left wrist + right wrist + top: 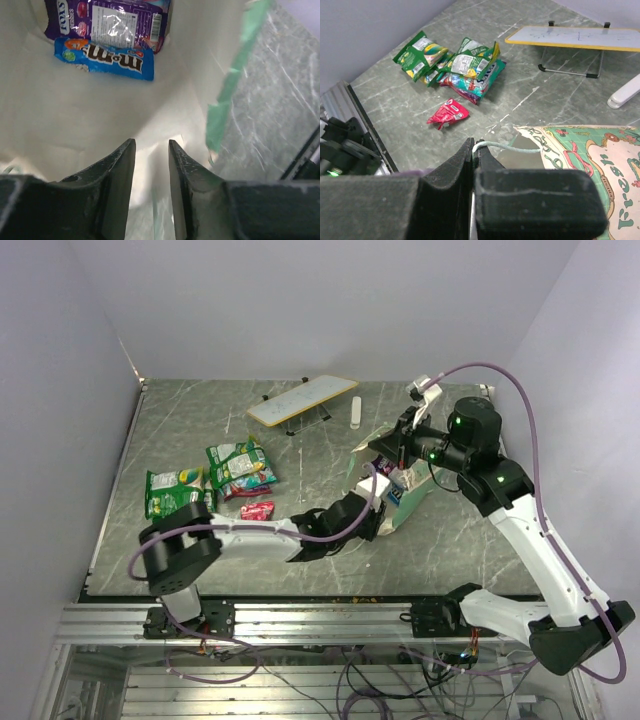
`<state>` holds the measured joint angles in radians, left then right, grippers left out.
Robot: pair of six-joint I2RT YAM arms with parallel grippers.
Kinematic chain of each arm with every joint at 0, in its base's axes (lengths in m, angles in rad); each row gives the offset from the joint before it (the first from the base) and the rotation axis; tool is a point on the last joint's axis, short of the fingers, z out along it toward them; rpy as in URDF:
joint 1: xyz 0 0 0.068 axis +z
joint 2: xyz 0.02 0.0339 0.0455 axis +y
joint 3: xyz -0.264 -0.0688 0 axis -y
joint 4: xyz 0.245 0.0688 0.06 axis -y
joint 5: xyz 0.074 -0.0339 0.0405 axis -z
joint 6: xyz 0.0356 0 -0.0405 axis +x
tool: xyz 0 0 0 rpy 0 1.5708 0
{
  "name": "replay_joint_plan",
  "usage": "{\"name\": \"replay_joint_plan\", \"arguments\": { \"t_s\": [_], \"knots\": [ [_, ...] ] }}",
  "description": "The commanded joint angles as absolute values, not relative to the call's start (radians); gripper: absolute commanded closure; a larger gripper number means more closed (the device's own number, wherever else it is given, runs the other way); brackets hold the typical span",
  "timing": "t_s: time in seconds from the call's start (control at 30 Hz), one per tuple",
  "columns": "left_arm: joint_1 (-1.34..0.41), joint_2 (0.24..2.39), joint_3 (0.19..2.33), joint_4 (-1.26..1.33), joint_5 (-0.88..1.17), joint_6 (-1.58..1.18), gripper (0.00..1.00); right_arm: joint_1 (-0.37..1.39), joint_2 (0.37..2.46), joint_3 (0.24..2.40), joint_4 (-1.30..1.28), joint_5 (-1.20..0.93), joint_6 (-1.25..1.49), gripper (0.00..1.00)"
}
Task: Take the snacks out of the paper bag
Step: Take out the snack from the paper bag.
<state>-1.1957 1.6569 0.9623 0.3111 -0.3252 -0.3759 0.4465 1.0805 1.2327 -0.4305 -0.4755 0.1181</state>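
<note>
Two packets [107, 57] lie deep in the bag [55, 125]: a purple packet [107, 22] at the far end and a blue packet [105, 59] just before it, long axis crosswise to the reach. Both lie ahead of the left hand [151, 145] and a little left of its line, well apart from it. That hand sits level inside the mouth, fingers parted, grasping nothing. The right hand [474, 150] is clenched on the cord handle [505, 146]. Green packets [470, 70] lie out on the surface [395, 105].

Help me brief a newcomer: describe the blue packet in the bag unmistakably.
Find the mint-green paper bag on the right half of the table and look into its cream inside. Two packets lie at the far end; the blue packet is the slimmer one with white lettering, beside the larger purple packet.
</note>
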Motion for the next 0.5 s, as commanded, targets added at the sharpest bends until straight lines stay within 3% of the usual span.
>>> {"name": "replay_joint_plan", "arguments": {
  "t_s": [0.0, 0.27, 0.47],
  "knots": [
    [-1.196, 1.780, 1.027, 0.539, -0.383, -0.348, 0.58, 0.447, 1.087, 1.282, -0.391, -0.455, 0.172, 1.00],
    [-1.159, 1.946, 1.093, 0.614, -0.414, -0.341, 0.60, 0.446, 1.115, 1.337, -0.455, -0.443, 0.146, 1.00],
    [-1.137, 2.062, 1.184, 0.611, -0.438, -0.316, 0.52, 0.446, 1.123, 1.353, -0.488, -0.444, 0.123, 1.00]
  ]
}}
